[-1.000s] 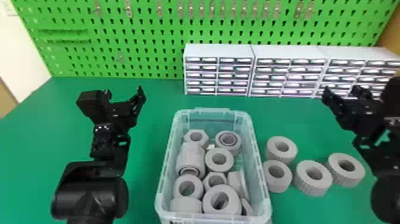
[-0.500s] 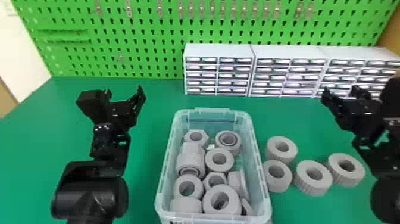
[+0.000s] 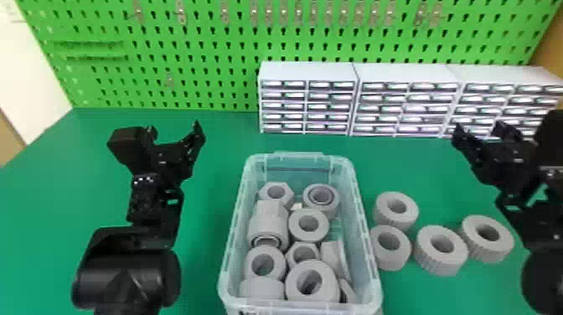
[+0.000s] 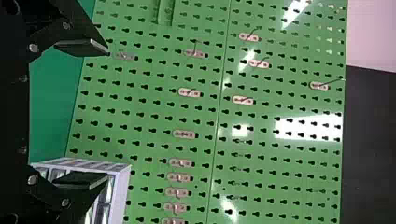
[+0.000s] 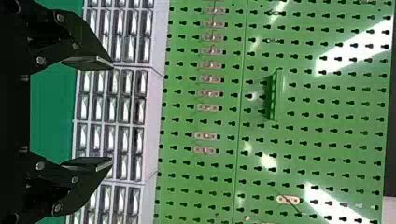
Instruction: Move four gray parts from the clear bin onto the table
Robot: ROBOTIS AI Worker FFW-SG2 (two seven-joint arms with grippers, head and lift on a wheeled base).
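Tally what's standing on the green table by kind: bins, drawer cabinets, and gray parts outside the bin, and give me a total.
Clear bin: 1
Drawer cabinets: 3
Gray parts outside the bin: 4
Total: 8

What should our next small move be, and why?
Probably no further pick: I'd hold the left gripper and right gripper clear. Both are open and empty, and four gray parts lie on the table beside the clear bin, so the count looks met.
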